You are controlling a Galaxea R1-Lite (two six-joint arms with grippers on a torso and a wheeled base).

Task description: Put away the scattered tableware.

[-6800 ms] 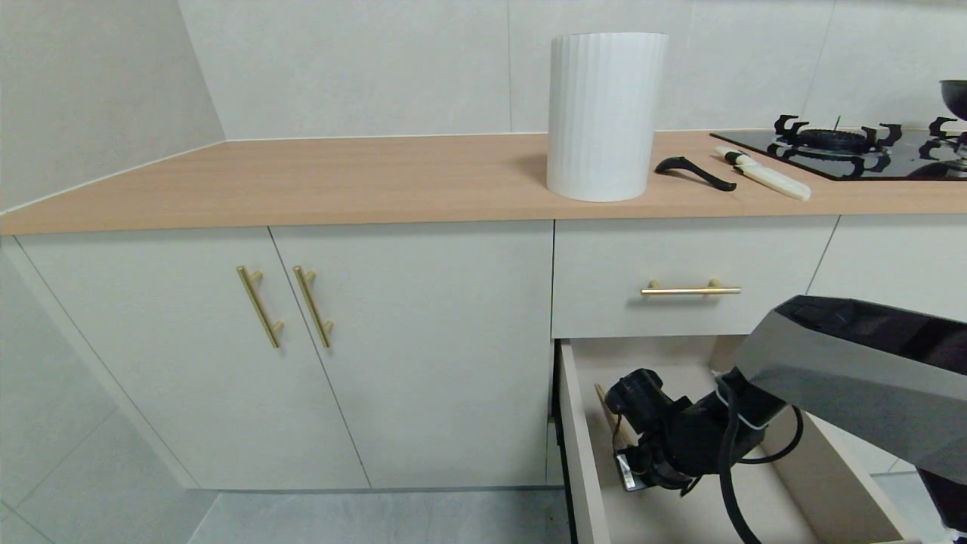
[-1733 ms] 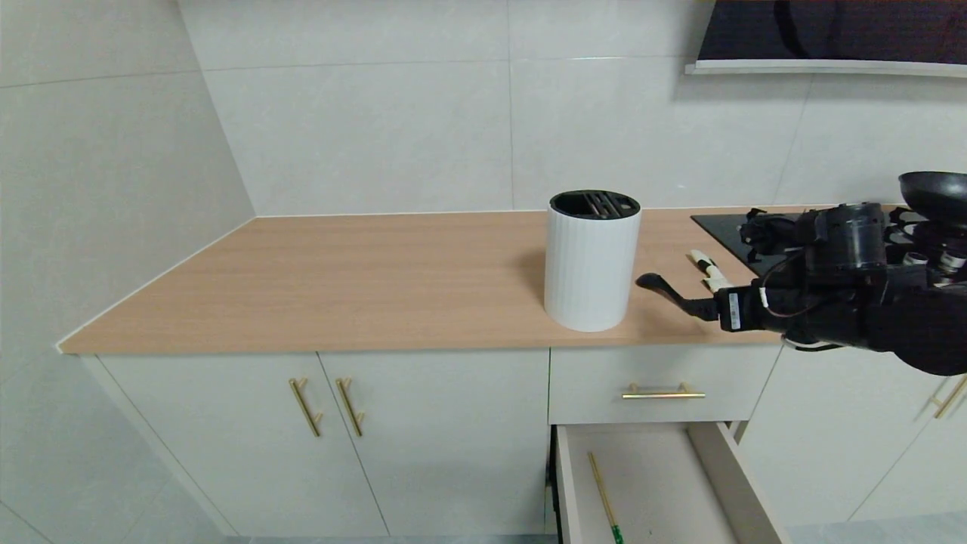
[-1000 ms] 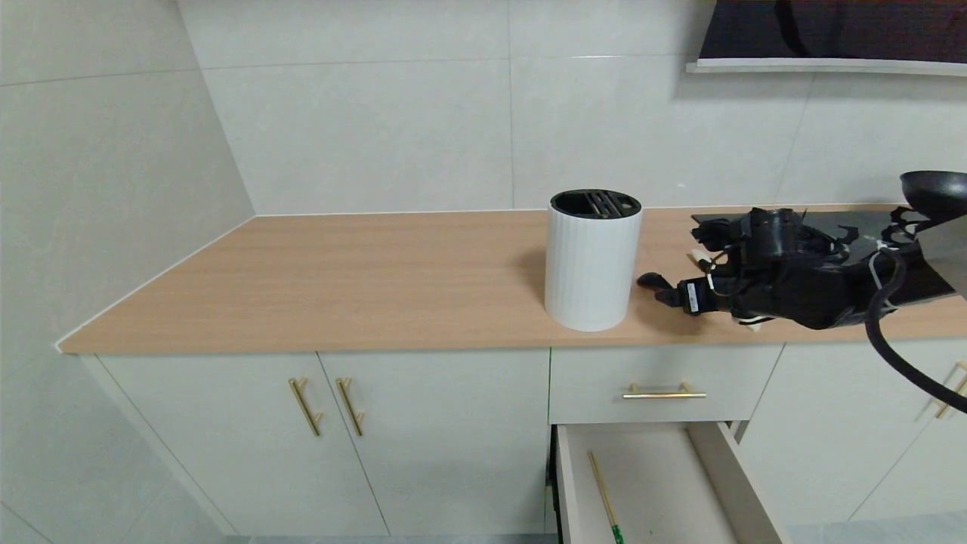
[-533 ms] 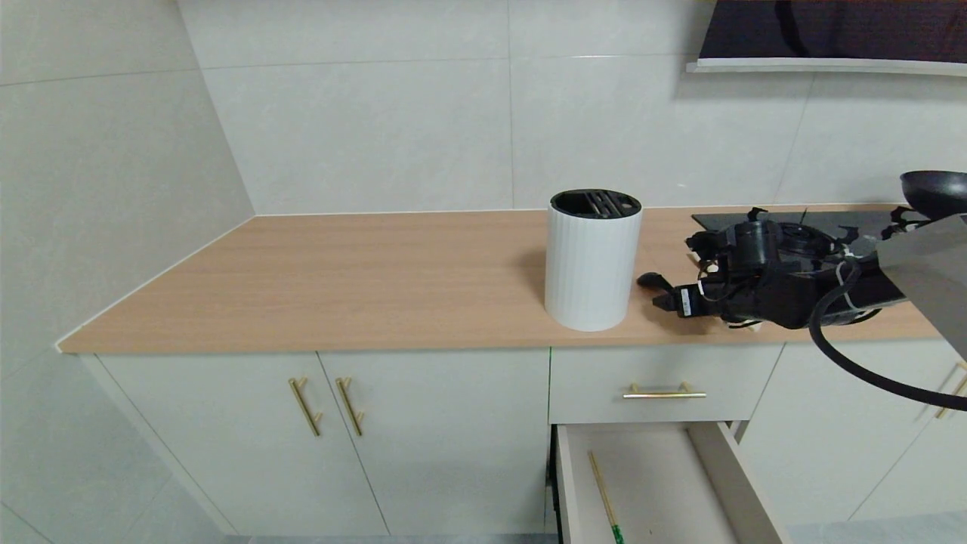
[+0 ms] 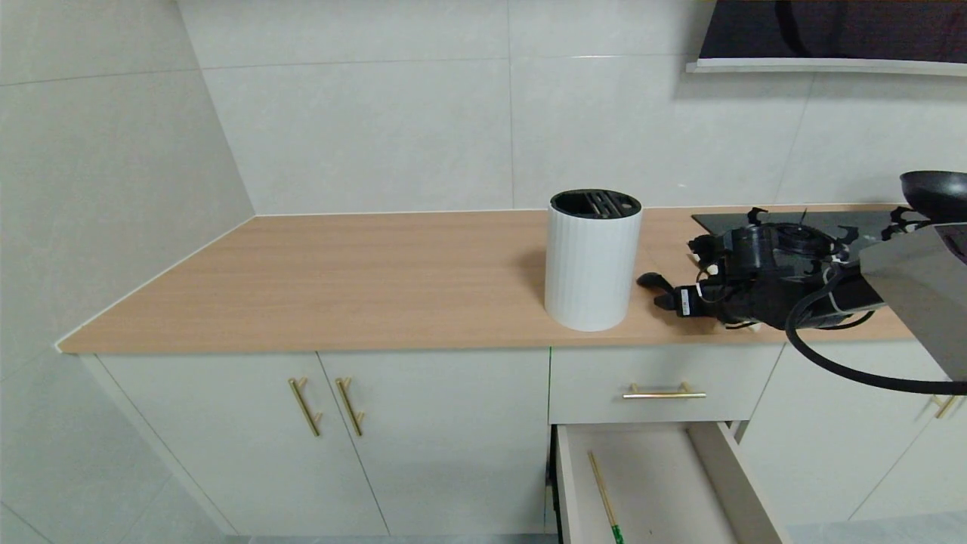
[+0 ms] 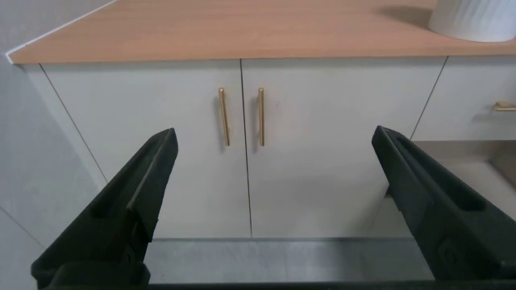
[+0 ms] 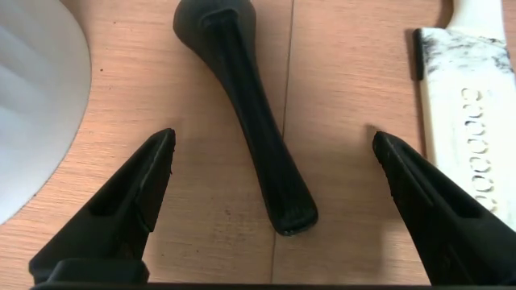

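Right wrist view: one black utensil (image 7: 253,113), one white knife (image 7: 461,109).

We see the black utensil (image 5: 648,281) between the right gripper's fingers, and the white knife (image 7: 463,113) runs off the edge.

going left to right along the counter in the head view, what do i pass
white holder → black tool → right gripper → pan
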